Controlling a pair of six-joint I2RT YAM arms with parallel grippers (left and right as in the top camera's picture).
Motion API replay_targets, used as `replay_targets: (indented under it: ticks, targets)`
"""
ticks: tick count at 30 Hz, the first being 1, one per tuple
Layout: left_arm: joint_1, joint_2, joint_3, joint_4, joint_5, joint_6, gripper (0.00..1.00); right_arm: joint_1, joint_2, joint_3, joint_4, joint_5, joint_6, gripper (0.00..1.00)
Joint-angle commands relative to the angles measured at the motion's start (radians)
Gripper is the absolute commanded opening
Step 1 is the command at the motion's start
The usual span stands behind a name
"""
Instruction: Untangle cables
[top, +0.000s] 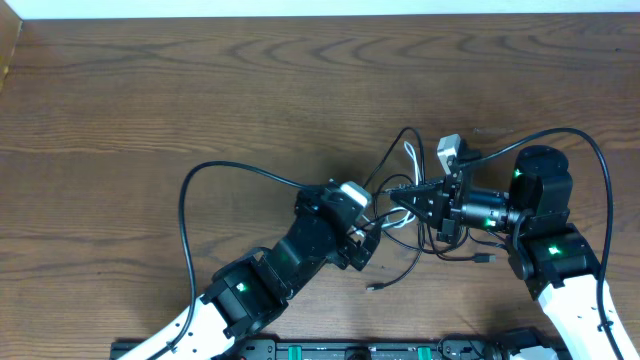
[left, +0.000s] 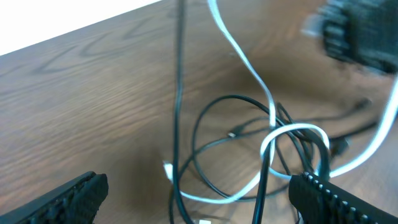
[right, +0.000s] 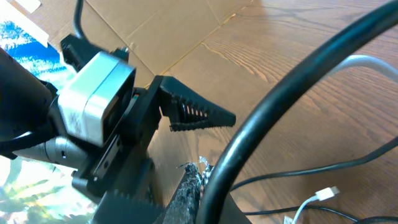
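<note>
The cables (top: 405, 205) lie knotted mid-table: several thin black cords and one white one (top: 411, 152). My left gripper (top: 372, 232) hovers just left of the knot. In the left wrist view it (left: 199, 202) is open wide, with the white cable (left: 267, 112) and black loops (left: 205, 124) lying between and beyond its fingers, untouched. My right gripper (top: 393, 190) points left into the tangle. In the right wrist view it (right: 196, 180) is shut, and the arm's own black wire rises in front of it toward the upper right.
My right gripper's white wrist camera (top: 450, 150) sits just behind the tangle. A loose black plug end (top: 373, 288) lies near the front. A white connector (right: 323, 195) rests on the wood. The left gripper's toothed finger (right: 193, 112) is close in front of my right gripper.
</note>
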Motion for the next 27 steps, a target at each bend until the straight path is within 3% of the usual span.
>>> replay_targets:
  ticks: [1,9,15,27]
  targets:
    - [0.001,-0.011,0.012,-0.004,0.096,0.101,0.98,-0.010,-0.013,0.013,0.003,-0.023,0.014,0.01]
    - [0.001,-0.090,0.012,-0.079,0.145,0.214,0.98,-0.032,-0.013,0.013,0.002,-0.023,0.014,0.01]
    - [0.001,-0.156,0.012,-0.134,0.177,0.224,0.98,-0.032,-0.012,0.013,0.003,-0.024,0.023,0.01]
    - [0.001,-0.076,0.012,-0.144,0.201,0.396,0.98,-0.029,-0.012,0.013,0.003,-0.130,0.017,0.01]
